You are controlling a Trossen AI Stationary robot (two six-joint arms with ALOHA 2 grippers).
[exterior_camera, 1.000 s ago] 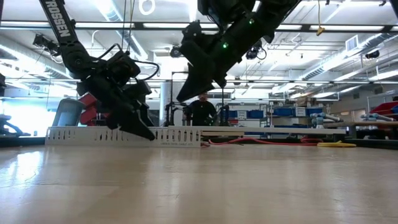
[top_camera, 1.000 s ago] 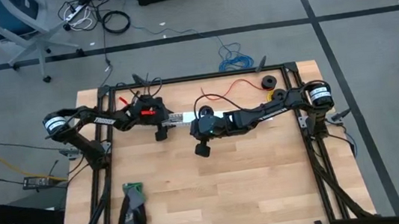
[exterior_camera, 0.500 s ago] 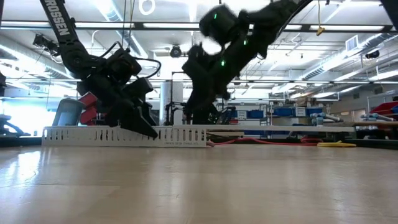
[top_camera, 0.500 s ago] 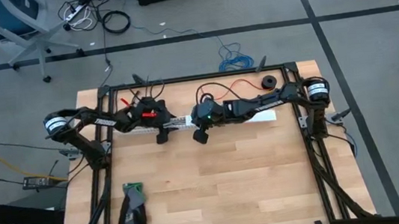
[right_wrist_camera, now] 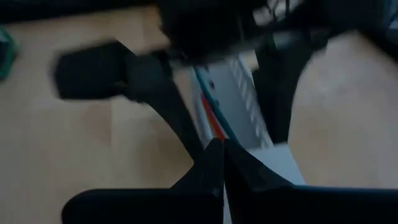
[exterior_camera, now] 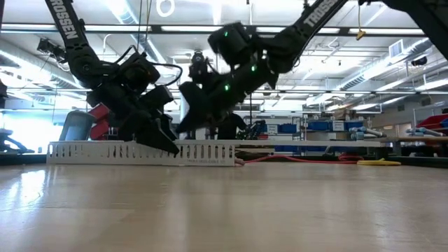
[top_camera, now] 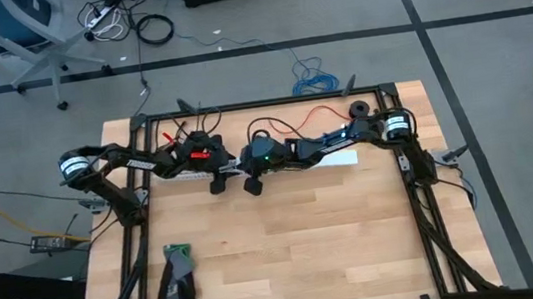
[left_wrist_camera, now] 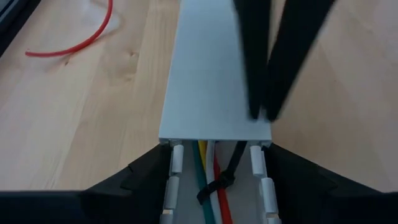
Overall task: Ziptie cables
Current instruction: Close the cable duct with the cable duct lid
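I'm working over a pale wooden table [top_camera: 287, 238] inside a black frame, with a workshop hall of shelves and ceiling lights behind it in the low view.

My left gripper [top_camera: 218, 180] sits just left of the middle of the table, toward the far edge, straddling the white slotted channel [left_wrist_camera: 214, 186]. Its fingers [left_wrist_camera: 143, 177] stand apart on either side of the channel walls, pressed against or just beside them, so I read it as clasping the channel. Between those walls lie the cables [left_wrist_camera: 210, 180]: yellow, green, white and red wires running lengthwise in the trough, with a black ziptie [left_wrist_camera: 219, 182] looped over them. Just past the fingers, the channel's flat white cover [left_wrist_camera: 211, 81] caps the rest of the run.

My right gripper [top_camera: 250, 184] reaches across from the right side and ends just beside the left one. Its two fingers [left_wrist_camera: 267, 56] are pressed together, holding nothing, with the tips down at the cover; from these angles I can't quite tell if they touch it. In the right wrist view the picture is smeared, but the cables [right_wrist_camera: 214, 121] show in the open channel beyond the closed tips.

Farther out, a single red wire [top_camera: 318, 115] curls at the table's far edge beside a black roll [top_camera: 358, 110]. A pair of gloves [top_camera: 175, 286] lies near the front left corner, well apart.
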